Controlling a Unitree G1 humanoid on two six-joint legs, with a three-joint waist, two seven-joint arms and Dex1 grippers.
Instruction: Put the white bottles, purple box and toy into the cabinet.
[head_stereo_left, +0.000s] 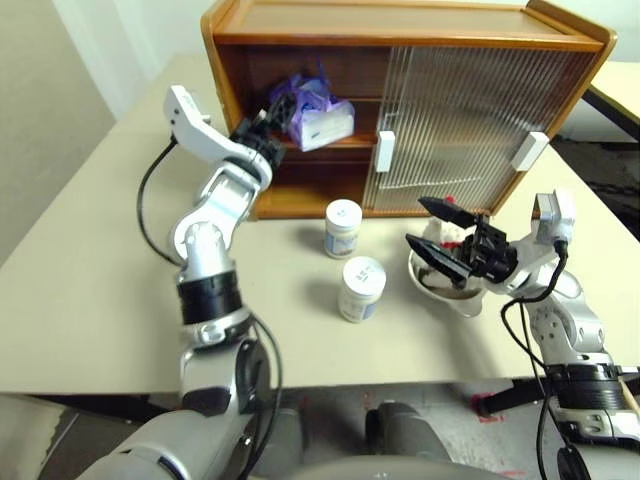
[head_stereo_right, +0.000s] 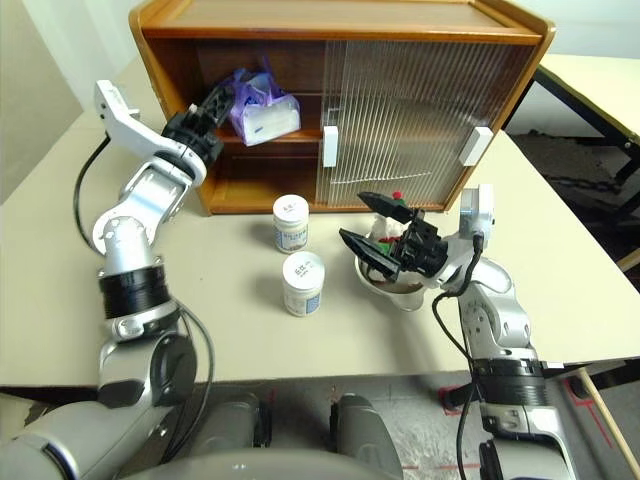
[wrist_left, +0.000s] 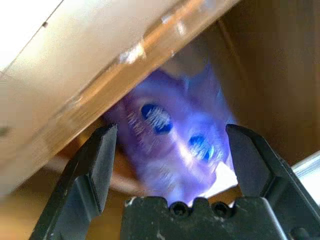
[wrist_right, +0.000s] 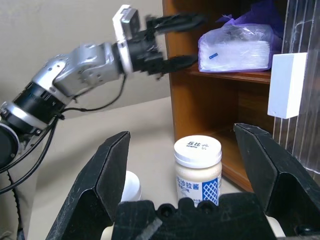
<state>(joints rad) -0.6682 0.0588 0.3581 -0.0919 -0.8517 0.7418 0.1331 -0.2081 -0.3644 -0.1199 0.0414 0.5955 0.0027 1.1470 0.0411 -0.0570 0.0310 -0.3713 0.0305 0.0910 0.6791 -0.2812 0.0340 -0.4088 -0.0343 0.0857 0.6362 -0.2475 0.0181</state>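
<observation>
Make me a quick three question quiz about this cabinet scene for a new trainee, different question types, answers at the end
1. True or false: the purple box already sits on the cabinet's upper shelf.
2. How many white bottles stand on the table?
3. Multiple choice: the left gripper is A) shut on a bottle, B) open at the shelf's edge beside the purple box, C) resting on the table.

Key: 1 true. 2 two: the near bottle and the far bottle. 3 B.

Toy (head_stereo_right: 388, 225): mostly hidden behind right end effector (head_stereo_right: 375, 228). Purple box (wrist_left: 175, 150): blurred in left wrist view.
</observation>
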